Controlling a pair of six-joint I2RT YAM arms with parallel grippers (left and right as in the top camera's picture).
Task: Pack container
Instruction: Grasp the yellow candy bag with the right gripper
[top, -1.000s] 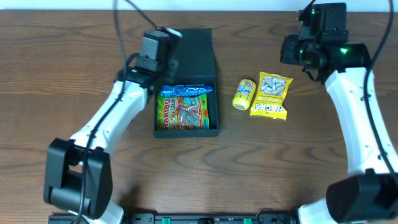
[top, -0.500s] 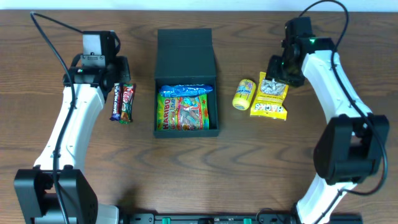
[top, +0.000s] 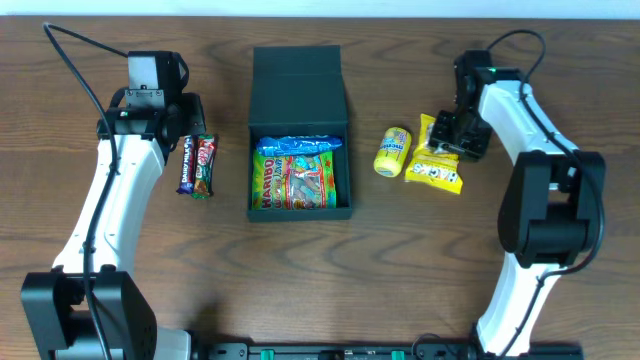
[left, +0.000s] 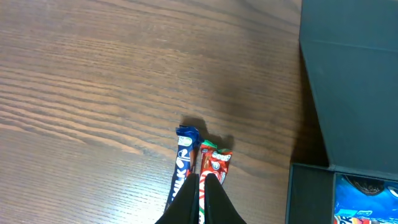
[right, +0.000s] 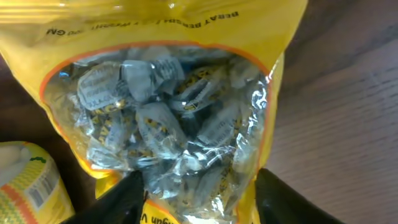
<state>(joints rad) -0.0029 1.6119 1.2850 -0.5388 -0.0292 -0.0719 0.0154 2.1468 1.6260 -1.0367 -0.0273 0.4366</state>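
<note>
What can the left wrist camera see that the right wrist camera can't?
Only the left wrist view shows two snack bars lying side by side, a blue-wrapped bar and a red-wrapped bar. It also shows the dark teal-green cardboard box, with a colourful gummy packet peeking out at the corner. Only the right wrist view shows a yellow plastic bag of wrapped sweets up close, with a small yellow can beside it. Both views show the brown wooden table.
</note>
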